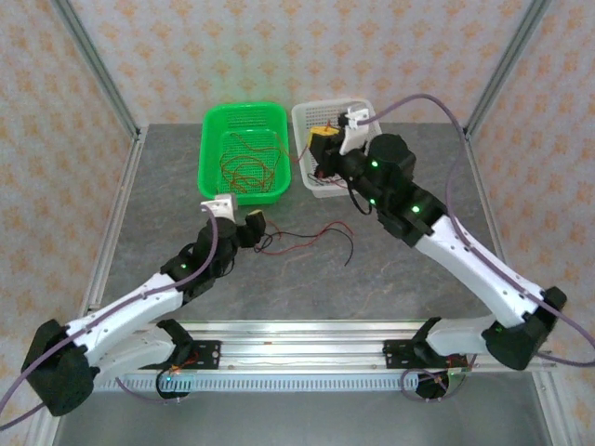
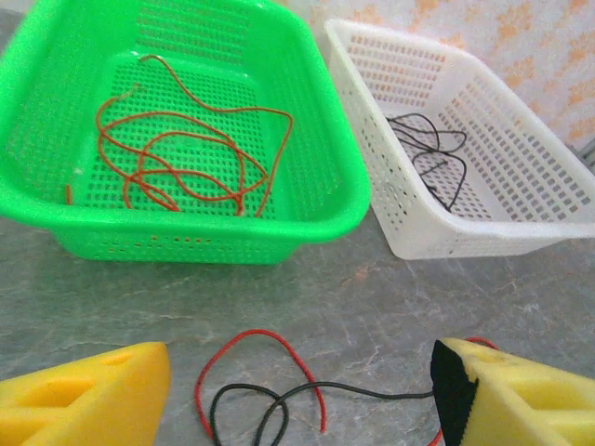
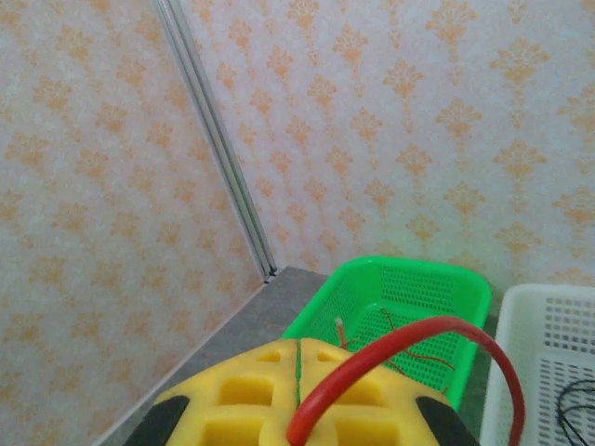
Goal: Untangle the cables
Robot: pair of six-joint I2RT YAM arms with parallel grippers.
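Roughly two thirds done, judging by how things lie. A bunch of red cables (image 2: pixel 186 158) sits loose in the green basket (image 2: pixel 186 237), and a few black cables (image 2: pixel 432 153) lie in the white basket (image 2: pixel 465 237) just beside it, so the colours look sorted there. What is left: a red-and-black tangle (image 2: pixel 251 336) on the grey table (image 2: pixel 390 297) in front of the baskets, with the black strand crossing through the red loop, so that pair is not yet separated. The left gripper (image 2: pixel 302 381) hangs well above the table by the left end of this tangle, yellow fingers (image 2: pixel 93 390) spread wide and clamping nothing; the black strand only seems to run up to the right-hand pad in the wrist view, lying on the table below it. The right gripper (image 3: pixel 297 372) is up over the white basket in the top view, fingers pressed together on a red cable (image 3: pixel 400 339) that arcs out from the seam between them. Where that cable's far end goes is not clear; too thin in the top view. Remaining, as a guess: drop the pinched red one in the green basket, pull the table pair apart, and bin each by colour.
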